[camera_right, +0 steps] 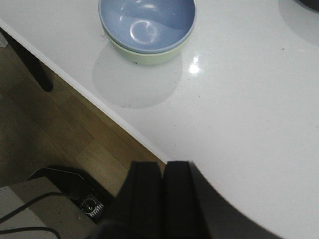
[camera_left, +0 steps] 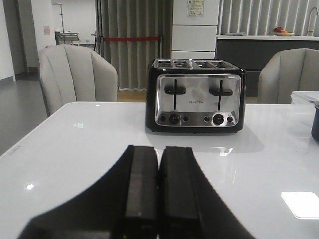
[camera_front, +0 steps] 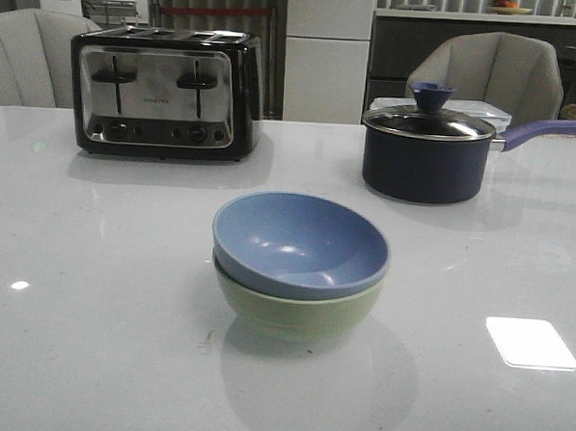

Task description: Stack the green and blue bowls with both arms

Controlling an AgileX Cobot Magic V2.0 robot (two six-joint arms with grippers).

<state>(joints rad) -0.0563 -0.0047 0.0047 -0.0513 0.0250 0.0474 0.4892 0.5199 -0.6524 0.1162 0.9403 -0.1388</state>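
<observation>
The dusty blue bowl (camera_front: 299,243) sits nested inside the pale green bowl (camera_front: 297,313) at the middle of the white table. The stack also shows in the right wrist view, blue bowl (camera_right: 147,22) over green bowl (camera_right: 144,56). Neither arm shows in the front view. My left gripper (camera_left: 159,152) is shut and empty, low over the table's left side, facing the toaster. My right gripper (camera_right: 162,167) is shut and empty, over the table's front edge, well apart from the bowls.
A chrome and black toaster (camera_front: 164,91) stands at the back left. A dark lidded saucepan (camera_front: 427,150) with a purple handle stands at the back right. Grey chairs stand behind the table. The table's front edge (camera_right: 99,107) drops to a wooden floor.
</observation>
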